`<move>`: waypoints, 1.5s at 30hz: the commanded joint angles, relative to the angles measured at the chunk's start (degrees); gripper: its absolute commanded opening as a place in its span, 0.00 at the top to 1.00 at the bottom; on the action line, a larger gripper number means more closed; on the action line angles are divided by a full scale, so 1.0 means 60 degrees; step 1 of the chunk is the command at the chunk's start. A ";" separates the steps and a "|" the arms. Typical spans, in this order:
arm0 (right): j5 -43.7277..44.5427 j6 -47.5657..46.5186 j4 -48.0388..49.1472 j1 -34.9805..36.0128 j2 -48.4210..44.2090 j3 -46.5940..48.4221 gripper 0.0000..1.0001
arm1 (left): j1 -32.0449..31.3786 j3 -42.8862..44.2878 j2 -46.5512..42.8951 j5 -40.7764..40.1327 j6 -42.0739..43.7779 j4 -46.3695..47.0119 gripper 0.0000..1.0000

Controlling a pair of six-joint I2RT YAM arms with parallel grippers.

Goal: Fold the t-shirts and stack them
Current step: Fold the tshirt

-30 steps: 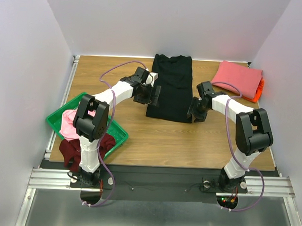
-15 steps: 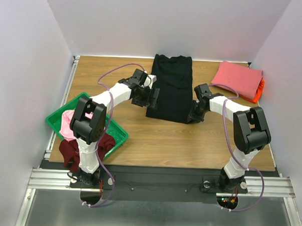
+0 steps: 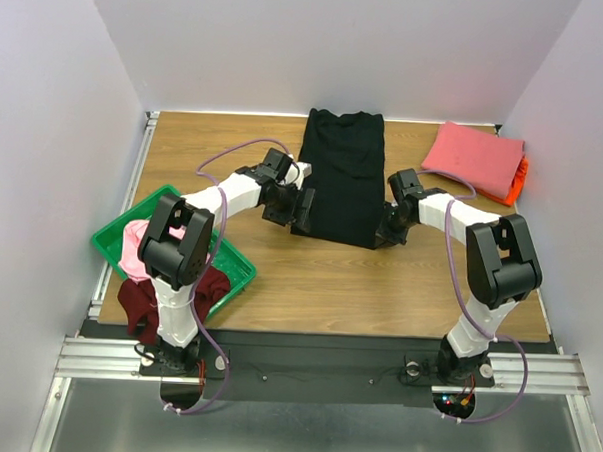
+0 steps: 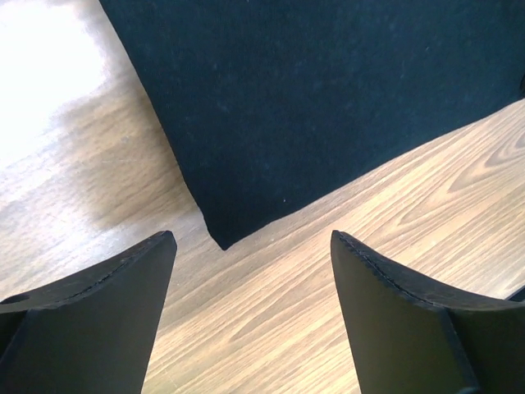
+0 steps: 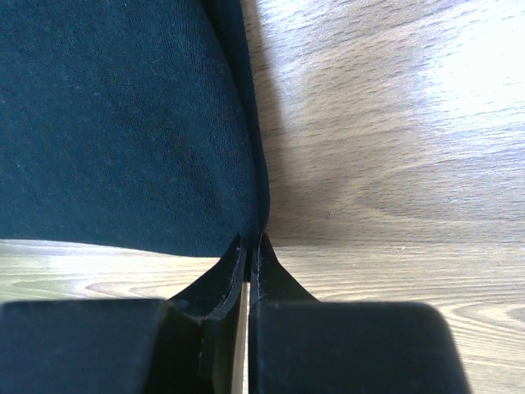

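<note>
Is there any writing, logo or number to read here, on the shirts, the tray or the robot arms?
None can be read in any view: the black t-shirt, coral-pink t-shirt, green tray, left arm and right arm all look plain.

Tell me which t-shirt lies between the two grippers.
The large black cloth t-shirt, flat mid-table. The coral-pink tee sits folded far right; the light pink tee and maroon tee are bunched at the green plastic tray.
</note>
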 commanded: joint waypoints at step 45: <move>0.0246 -0.0054 -0.0393 0.0109 -0.0176 -0.0056 1.00 | -0.0213 0.0314 0.0895 -0.0698 0.0076 0.0320 0.73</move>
